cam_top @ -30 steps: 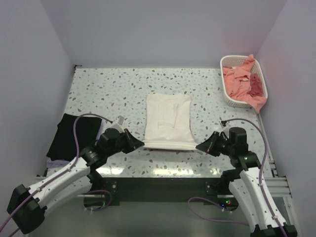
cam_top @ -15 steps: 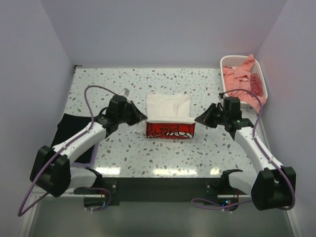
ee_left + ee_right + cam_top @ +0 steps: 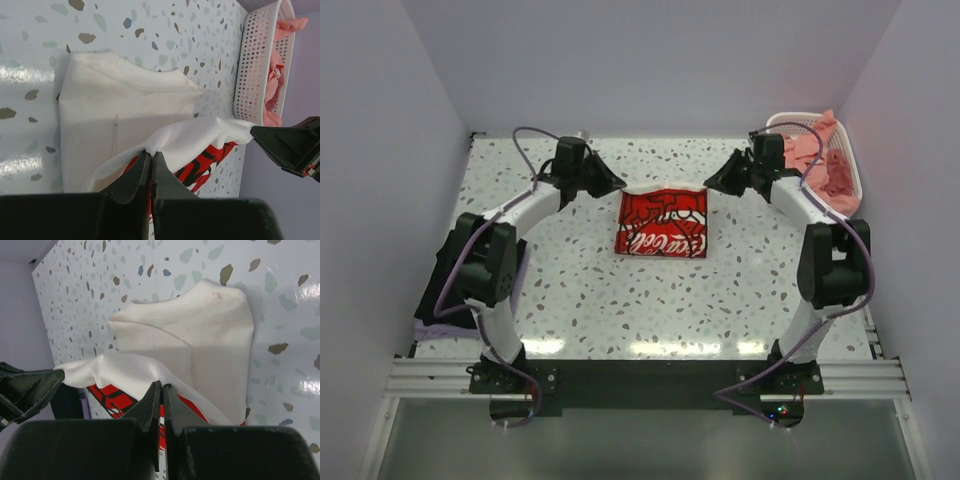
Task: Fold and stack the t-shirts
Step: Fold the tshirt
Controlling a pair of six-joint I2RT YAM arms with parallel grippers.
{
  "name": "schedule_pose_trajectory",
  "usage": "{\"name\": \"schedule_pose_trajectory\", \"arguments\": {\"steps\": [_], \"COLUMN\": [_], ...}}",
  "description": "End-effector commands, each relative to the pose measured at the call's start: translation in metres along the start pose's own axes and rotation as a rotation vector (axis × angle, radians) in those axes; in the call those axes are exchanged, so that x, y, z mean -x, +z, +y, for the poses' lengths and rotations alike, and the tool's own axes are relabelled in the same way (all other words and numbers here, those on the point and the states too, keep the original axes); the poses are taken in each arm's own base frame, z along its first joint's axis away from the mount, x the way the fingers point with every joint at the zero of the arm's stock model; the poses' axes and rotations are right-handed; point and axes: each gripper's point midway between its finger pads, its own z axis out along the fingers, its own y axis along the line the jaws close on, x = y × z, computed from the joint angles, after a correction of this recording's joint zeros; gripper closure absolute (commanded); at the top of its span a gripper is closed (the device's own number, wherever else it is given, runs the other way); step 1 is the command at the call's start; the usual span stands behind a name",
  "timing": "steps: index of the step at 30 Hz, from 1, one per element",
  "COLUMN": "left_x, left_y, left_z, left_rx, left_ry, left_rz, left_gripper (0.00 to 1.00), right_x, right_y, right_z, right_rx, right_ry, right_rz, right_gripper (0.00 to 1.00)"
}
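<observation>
Both arms have carried the lifted hem of the cream-white t-shirt [image 3: 662,225] further toward 12 o'clock than half a second ago, and more of its red-and-black print now faces up. The left pincer [image 3: 611,185] is clenched on one corner of that hem, its jaws pressed almost together on the white cloth, as the left wrist view shows [image 3: 151,155]. The right pincer [image 3: 713,184] grips the opposite corner just as tightly [image 3: 161,386]. Between them the hem hangs as a slack band above the folded layers.

Each arm is stretched long from its base at 6 o'clock. The left reaches up the 9 o'clock side and the right up the 3 o'clock side, with the wrists turned inward to face each other across the garment. The shirt itself lies at the middle of the speckled worktop [image 3: 570,290], slightly toward 12 o'clock.

At about 1 o'clock stands the white lattice basket [image 3: 788,121], holding crumpled salmon-pink tees [image 3: 832,182]. At 8 o'clock, partly behind the left arm, lies a black tee [image 3: 436,290] with a pale lavender edge [image 3: 428,326] beneath it.
</observation>
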Motion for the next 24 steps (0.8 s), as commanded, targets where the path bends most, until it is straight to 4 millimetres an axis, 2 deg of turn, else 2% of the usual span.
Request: {"name": "schedule_pose_trajectory", "arguments": {"steps": [1,3,4,6,7,8,9,10,13,16,17,21,22,23,24], "left_x": [0.038,0.049,0.057,0.068,0.071,0.074,0.082,0.084,0.097,0.104,0.103,0.096,0.091,0.088,0.086], "left_y": [0.025,0.037,0.050,0.061,0.074,0.078,0.082,0.091,0.100,0.104,0.106,0.123,0.129,0.133,0.135], "left_z": [-0.027,-0.024,-0.020,-0.012,-0.005,-0.001,-0.007,-0.001,0.002,-0.005,-0.005,0.002,0.009,0.010,0.014], "left_rx": [-0.103,-0.118,-0.115,-0.118,-0.116,-0.129,-0.179,-0.199,-0.220,-0.295,-0.301,-0.317,-0.313,-0.311,-0.313], "left_ry": [0.021,0.017,0.012,0.001,-0.004,-0.015,-0.002,-0.013,-0.005,0.005,0.002,-0.022,-0.031,-0.041,-0.038], "left_rz": [-0.028,-0.023,-0.024,-0.029,-0.022,-0.006,-0.022,-0.006,-0.030,-0.033,-0.028,0.002,0.013,0.021,0.021], "left_gripper": [1.00,1.00,1.00,1.00,1.00,1.00,1.00,1.00,0.98,0.94,0.87,0.78,0.74,0.62,0.60], "right_x": [0.037,0.053,0.050,0.065,0.066,0.070,0.072,0.074,0.081,0.084,0.087,0.084,0.081,0.079,0.077], "right_y": [0.025,0.038,0.054,0.063,0.070,0.082,0.088,0.092,0.106,0.115,0.117,0.128,0.133,0.135,0.136], "right_z": [0.007,0.012,0.000,0.001,-0.003,-0.009,-0.014,-0.017,-0.028,-0.037,-0.037,-0.049,-0.055,-0.059,-0.063], "right_rx": [0.034,0.056,0.038,0.046,0.044,0.040,0.035,0.035,0.042,0.037,0.036,0.008,-0.004,-0.017,-0.031], "right_ry": [0.000,-0.001,0.012,0.003,0.005,0.009,0.015,0.018,0.035,0.043,0.042,0.065,0.073,0.083,0.087], "right_rz": [-0.044,-0.057,-0.033,-0.052,-0.045,-0.041,-0.038,-0.035,-0.040,-0.036,-0.041,-0.036,-0.029,-0.021,-0.018], "right_gripper": [1.00,1.00,1.00,1.00,1.00,1.00,1.00,1.00,1.00,1.00,0.99,0.97,0.96,0.93,0.86]}}
